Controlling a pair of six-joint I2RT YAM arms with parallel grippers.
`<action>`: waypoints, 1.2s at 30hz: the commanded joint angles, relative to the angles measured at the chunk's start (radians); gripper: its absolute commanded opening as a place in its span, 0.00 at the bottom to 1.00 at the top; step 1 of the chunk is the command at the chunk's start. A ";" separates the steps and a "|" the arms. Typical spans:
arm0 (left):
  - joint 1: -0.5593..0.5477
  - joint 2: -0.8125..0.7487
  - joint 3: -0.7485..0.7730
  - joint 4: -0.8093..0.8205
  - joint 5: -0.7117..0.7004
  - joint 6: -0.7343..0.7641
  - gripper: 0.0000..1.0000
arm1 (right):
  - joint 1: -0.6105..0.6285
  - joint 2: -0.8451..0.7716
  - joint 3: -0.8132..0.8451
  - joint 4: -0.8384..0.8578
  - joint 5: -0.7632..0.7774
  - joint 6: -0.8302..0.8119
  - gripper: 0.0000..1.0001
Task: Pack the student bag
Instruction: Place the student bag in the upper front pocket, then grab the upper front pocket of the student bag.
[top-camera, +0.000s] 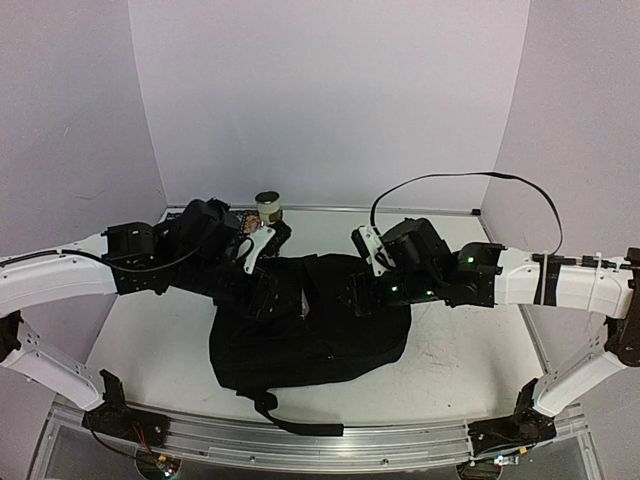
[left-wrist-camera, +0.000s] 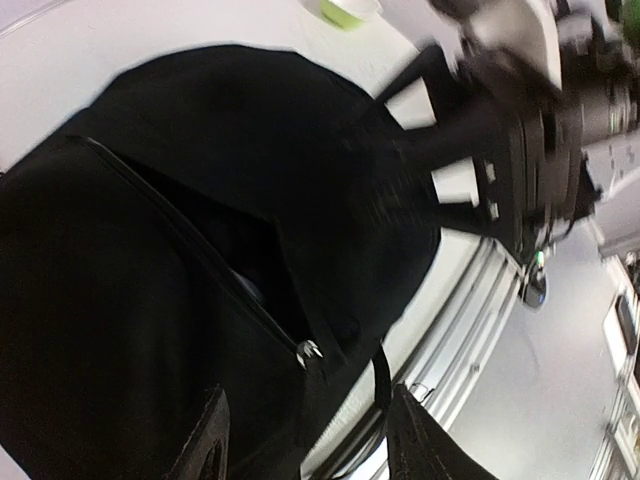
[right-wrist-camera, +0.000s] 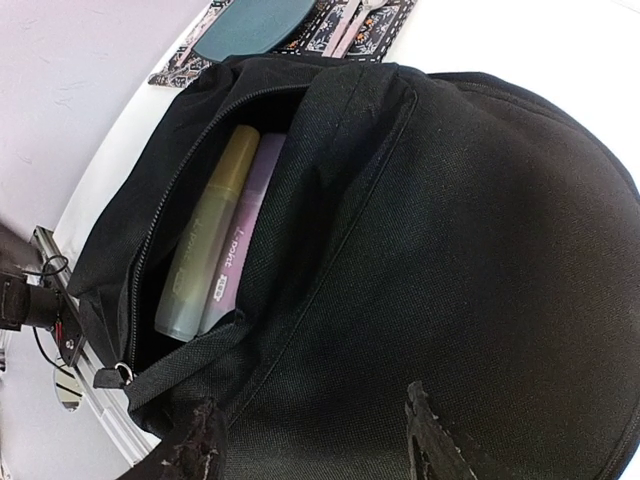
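Note:
The student bag (top-camera: 310, 335), a floppy black backpack, lies in the middle of the table. Its front pocket is unzipped and holds a yellow marker (right-wrist-camera: 205, 235) and a pink marker (right-wrist-camera: 240, 235) side by side. My left gripper (left-wrist-camera: 305, 400) hangs open over the bag's left part, just above a silver zipper pull (left-wrist-camera: 308, 350). My right gripper (right-wrist-camera: 310, 400) hovers open over the bag's black front panel (right-wrist-camera: 450, 250), nothing between its fingers. In the top view both grippers, the left (top-camera: 262, 290) and the right (top-camera: 360, 295), sit low over the bag's far edge.
A dark teal oval plate (right-wrist-camera: 255, 25) lies on a patterned mat (right-wrist-camera: 185, 60) behind the bag. A small round tin (top-camera: 268, 207) stands at the back. A green item (left-wrist-camera: 345, 10) lies beyond the bag. A strap (top-camera: 285, 418) trails toward the front rail.

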 joint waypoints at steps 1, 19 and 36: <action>-0.067 0.004 -0.044 -0.025 0.000 0.065 0.53 | 0.000 -0.004 0.005 0.019 0.023 -0.022 0.62; -0.152 0.151 0.008 -0.053 -0.185 0.092 0.27 | 0.000 0.018 0.002 0.044 0.006 -0.011 0.62; -0.148 0.176 0.145 -0.052 -0.203 0.061 0.00 | 0.003 -0.017 -0.111 0.225 -0.131 -0.080 0.61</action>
